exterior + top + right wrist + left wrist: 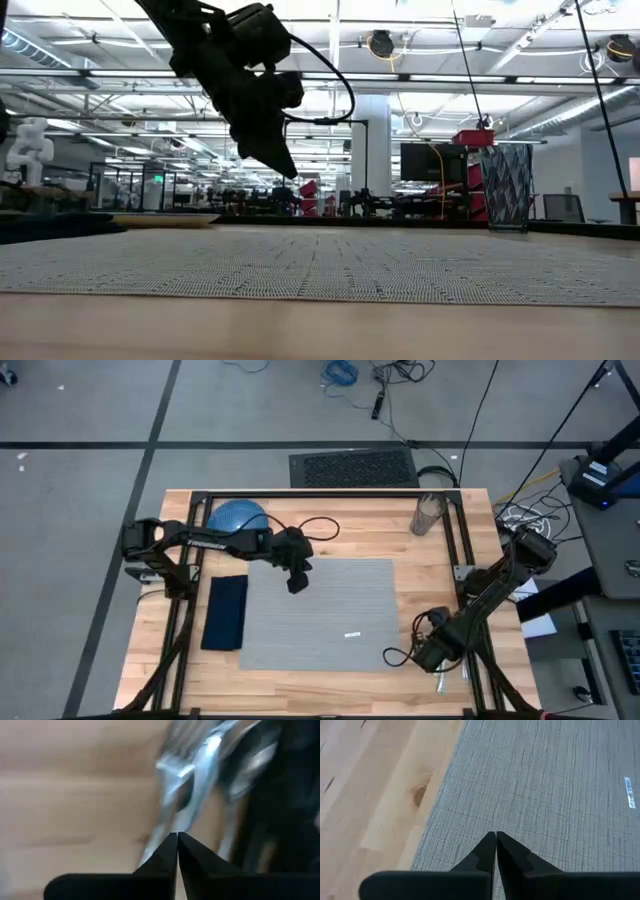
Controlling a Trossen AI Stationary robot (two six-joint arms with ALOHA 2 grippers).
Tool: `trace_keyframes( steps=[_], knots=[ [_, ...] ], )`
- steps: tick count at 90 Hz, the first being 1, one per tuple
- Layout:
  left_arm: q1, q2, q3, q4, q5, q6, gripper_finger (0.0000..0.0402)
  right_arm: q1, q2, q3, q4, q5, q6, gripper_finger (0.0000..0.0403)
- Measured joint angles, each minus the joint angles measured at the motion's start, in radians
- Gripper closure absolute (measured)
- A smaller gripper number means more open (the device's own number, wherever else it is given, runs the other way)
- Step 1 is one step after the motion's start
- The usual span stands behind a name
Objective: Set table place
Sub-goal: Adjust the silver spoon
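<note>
Placemat (320,615) lies flat at the middle of the table (400,530), white tag (352,634) up, with a navy napkin (226,612) just beside it. Left gripper (297,584) hangs above the mat's corner near the blue dish (237,517), fingers (487,851) pressed together, holding nothing. Right gripper (437,660) sits low at the table's edge, fingers (170,851) also together, close to blurred silvery metal (192,775), perhaps cutlery. A glass (428,514) stands near the far rail.

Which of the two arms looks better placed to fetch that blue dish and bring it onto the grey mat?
Probably the left. Its gripper hovers shut over the placemat near the blue dish. The right gripper, also shut, sits at the table's opposite corner, near some silver cutlery.
</note>
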Motion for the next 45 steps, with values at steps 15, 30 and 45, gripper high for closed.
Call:
trace_keyframes(
  steps=[15, 30, 45],
  knots=[
    [0.003, 0.0, 0.0, 0.0, -0.012, -0.002, 0.0402, 0.005, 0.031, 0.0, -0.044, -0.083, -0.016, 0.0403],
    [0.006, 0.0, 0.0, 0.001, -0.019, -0.001, 0.0402, 0.043, 0.068, -0.001, -0.104, -0.155, 0.13, 0.0403],
    [0.011, 0.0, 0.0, 0.009, -0.041, 0.0, 0.0402, 0.042, 0.132, -0.025, -0.054, -0.205, 0.125, 0.0403]
  ],
)
